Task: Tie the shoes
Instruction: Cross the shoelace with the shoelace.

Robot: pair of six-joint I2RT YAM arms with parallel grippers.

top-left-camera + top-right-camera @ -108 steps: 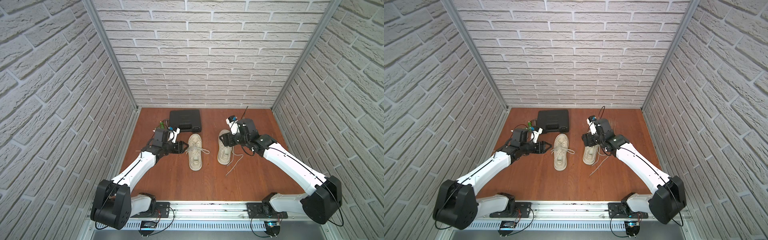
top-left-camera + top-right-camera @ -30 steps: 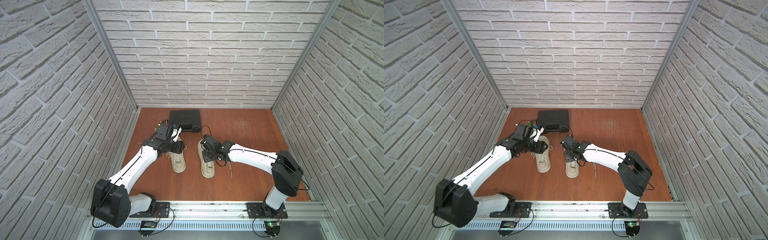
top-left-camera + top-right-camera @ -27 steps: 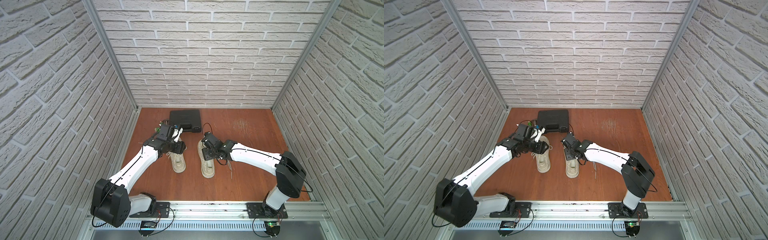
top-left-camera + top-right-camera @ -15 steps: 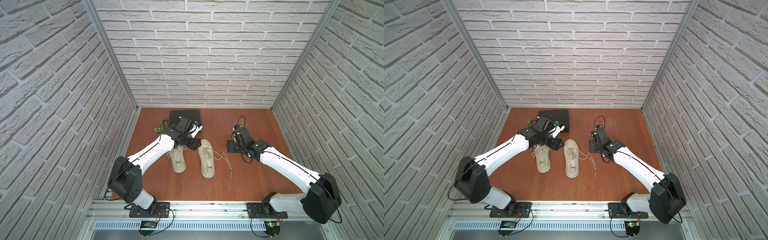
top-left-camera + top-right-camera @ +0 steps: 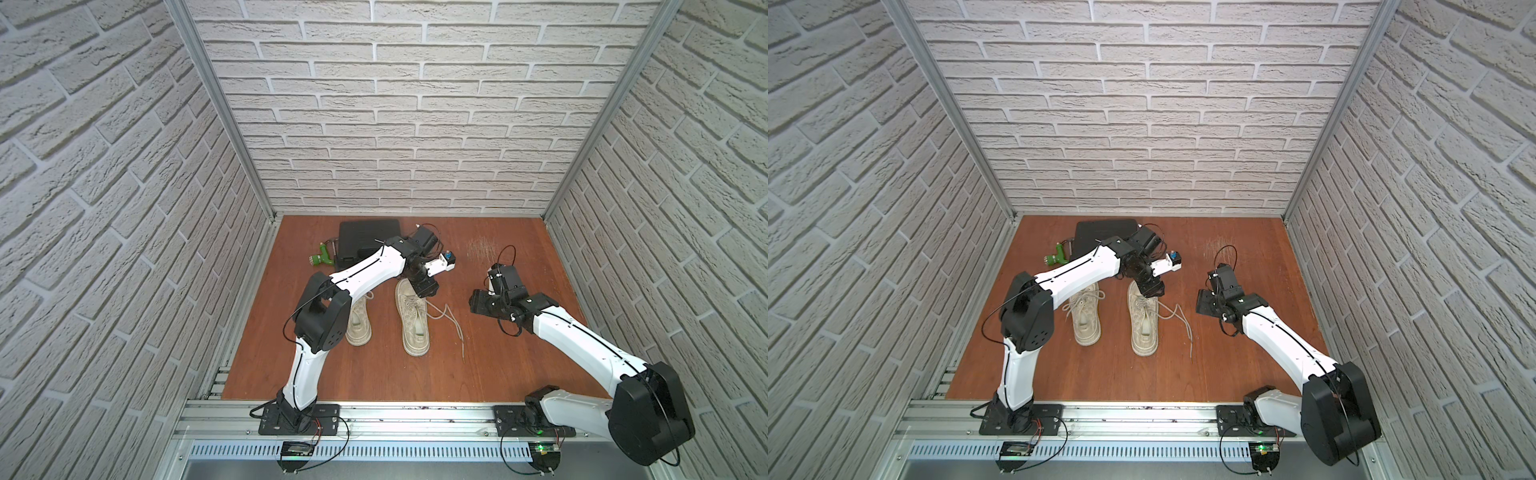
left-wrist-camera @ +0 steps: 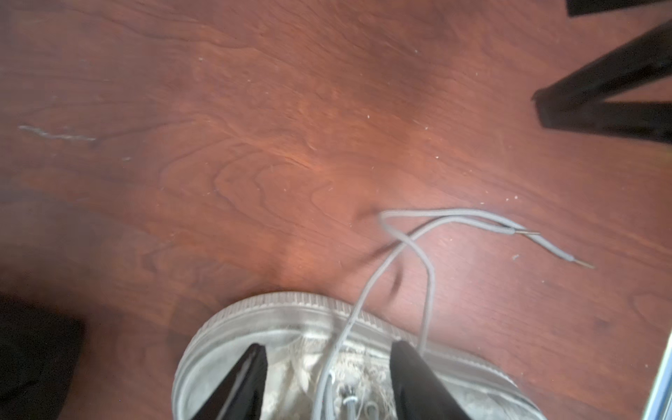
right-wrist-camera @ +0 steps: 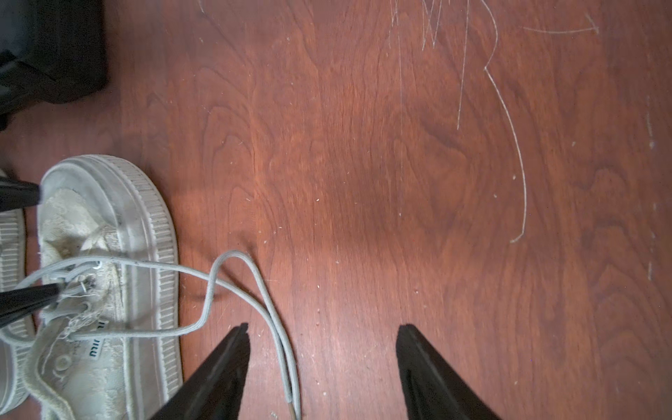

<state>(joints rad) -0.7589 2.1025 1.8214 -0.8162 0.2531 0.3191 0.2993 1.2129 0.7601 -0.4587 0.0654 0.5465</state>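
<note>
Midway up the desk [image 5: 498, 365], between near and far edges, lie the shoes [image 5: 1144, 328], side by side, heels nearest; the right one's laces [image 7: 232, 254] trail loose toward the right edge. Just past them the right tool [image 7: 323, 327] hangs released over bare wood. The left tool [image 6: 327, 343], likewise released, straddles that shoe's toe without gripping. A black case [image 5: 368, 243] sits by the far edge, left of centre.
</note>
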